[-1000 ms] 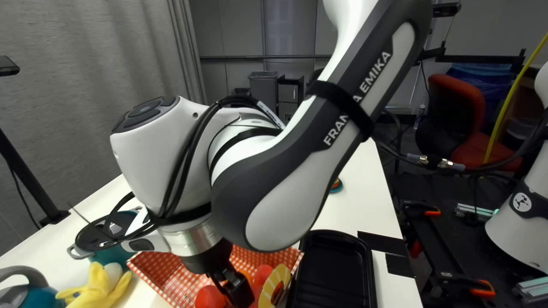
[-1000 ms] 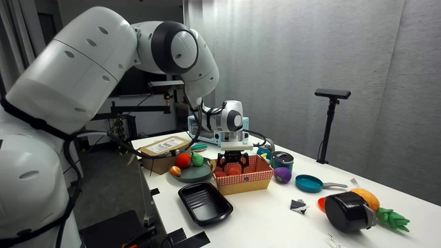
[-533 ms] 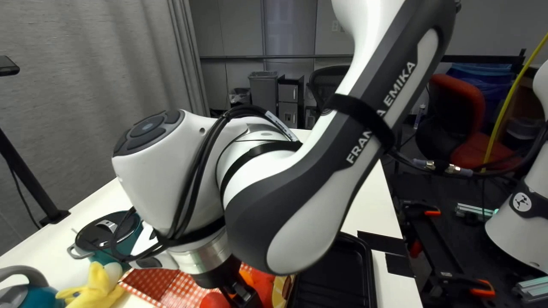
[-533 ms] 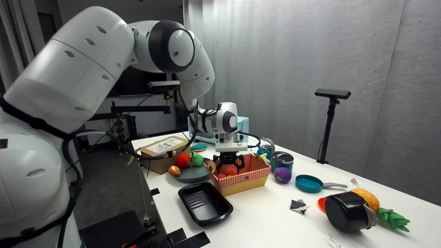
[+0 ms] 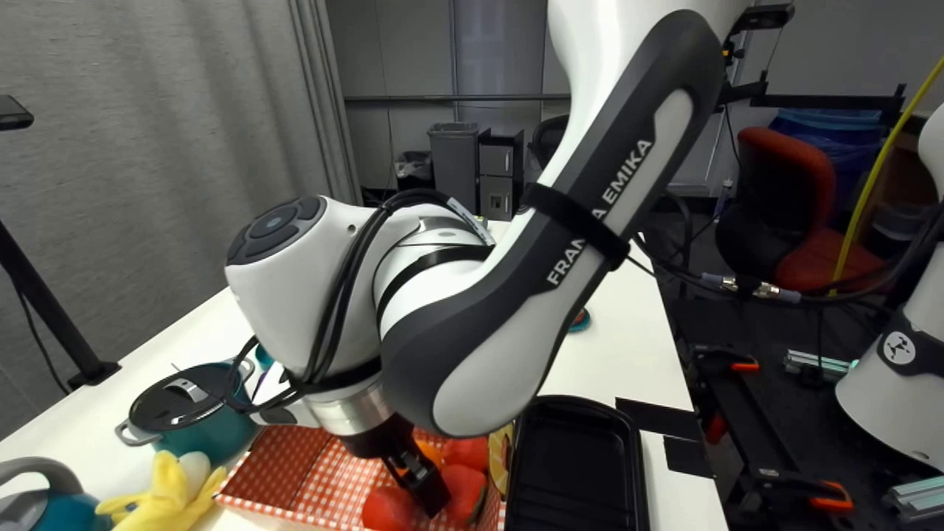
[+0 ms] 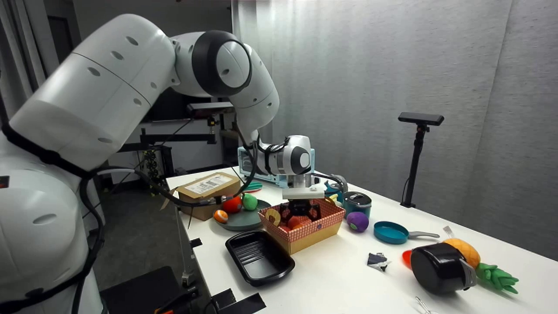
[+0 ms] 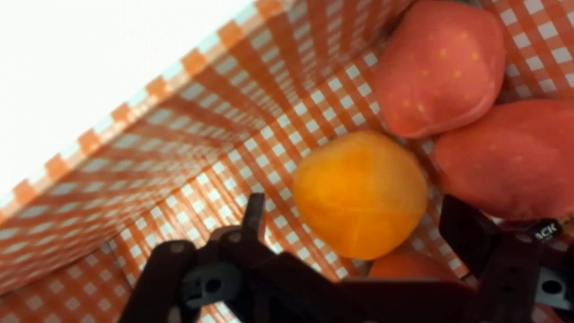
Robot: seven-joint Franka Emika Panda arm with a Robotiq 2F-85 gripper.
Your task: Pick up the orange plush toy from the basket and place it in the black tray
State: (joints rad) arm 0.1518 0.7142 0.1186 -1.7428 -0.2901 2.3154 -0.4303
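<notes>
The orange plush toy [image 7: 358, 193] lies on the basket floor in the wrist view, beside one wall. In an exterior view a strip of it [image 5: 428, 451] shows behind my gripper [image 5: 431, 498]. The basket [image 5: 284, 461], orange-and-white checked with a tan outer side, also shows in an exterior view [image 6: 333, 221]. My gripper [image 7: 354, 213] is open and empty inside the basket. Its fingers stand to either side of the toy in the wrist view, apart from it. The black tray [image 5: 579, 472] stands beside the basket, and also shows in an exterior view [image 6: 260, 257].
Red rounded toys [image 7: 441, 67] lie in the basket close to the orange toy; one is right by a finger. A flat round yellow-rimmed toy [image 5: 500, 457] stands at the tray-side end. A green plate [image 6: 244, 222] with fruit and a teal pot [image 5: 214, 435] are near the basket.
My gripper has moved tray-ward and then back, and now sits lower in the basket. The basket has shifted and turned slightly. The tray has not moved.
</notes>
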